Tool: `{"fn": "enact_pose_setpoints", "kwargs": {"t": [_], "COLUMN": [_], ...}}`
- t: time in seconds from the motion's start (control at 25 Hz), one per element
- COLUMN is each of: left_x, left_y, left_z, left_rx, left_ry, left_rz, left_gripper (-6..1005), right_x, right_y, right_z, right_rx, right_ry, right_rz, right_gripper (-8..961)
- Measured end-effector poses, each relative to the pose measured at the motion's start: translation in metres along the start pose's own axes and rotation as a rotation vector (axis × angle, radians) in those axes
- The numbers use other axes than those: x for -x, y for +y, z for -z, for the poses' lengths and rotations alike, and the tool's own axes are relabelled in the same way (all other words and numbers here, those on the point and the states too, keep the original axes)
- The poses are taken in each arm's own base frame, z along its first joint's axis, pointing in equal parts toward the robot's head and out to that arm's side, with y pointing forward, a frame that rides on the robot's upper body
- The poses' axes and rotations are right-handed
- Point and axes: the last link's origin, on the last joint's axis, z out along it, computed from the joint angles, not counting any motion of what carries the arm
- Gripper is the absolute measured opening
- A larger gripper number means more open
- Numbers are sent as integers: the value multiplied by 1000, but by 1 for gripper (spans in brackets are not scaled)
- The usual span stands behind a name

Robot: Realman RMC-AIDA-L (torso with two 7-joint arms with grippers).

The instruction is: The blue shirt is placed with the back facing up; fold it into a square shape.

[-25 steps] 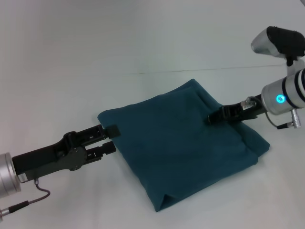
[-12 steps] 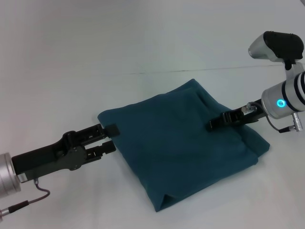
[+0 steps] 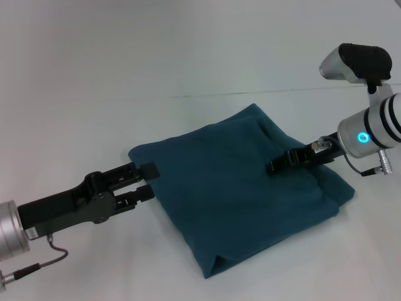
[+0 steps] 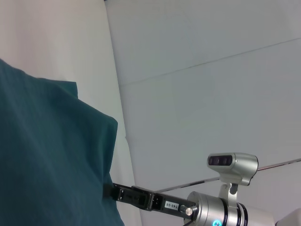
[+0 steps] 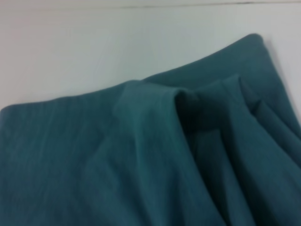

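While the blue shirt lies folded, left pincer parted at its edge, right pincer above it, aperture unclear.

There is one blue shirt, folded into a rough square on one white table. Two robot arms reach in, so there are two grippers: one left gripper and one right gripper. One camera sits on the right wrist.

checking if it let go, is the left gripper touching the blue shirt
Cannot tell. In the head view the left gripper sits open at the blue shirt's edge, neither contact nor gap plain.
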Motion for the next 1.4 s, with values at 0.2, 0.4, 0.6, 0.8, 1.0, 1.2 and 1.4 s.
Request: {"fn": "enact_pose_setpoints", "kwargs": {"t": [0.2,0.4,0.6,0.8,1.0,1.2,1.4], "left_x": [0,-1,-2,-3,-4,-4,-4], "left_y": [0,1,1,1,1,0,0], "left_z": [0,-1,0,1,3,4,5], "left_rx": [1,1,4,4,3,1,2], "left_ry": [1,1,10,16,28,32,40], "left_rz": [2,2,2,1,4,7,9], "left_gripper": [750,751,751,751,751,751,751], "right_x": [3,6,7,6,10,23,32], "right_y": [2,6,5,2,3,17,32], "right_z": [0,0,0,2,6,18,29], "right_rx": [2,4,1,-3,7,47,73], "right_ry": [-15,-16,-19,-24,-35,-51,-49], "right_rz": [5,16,12,3,5,23,43], "right_gripper": [596,487,382,277,95,94,93]}}
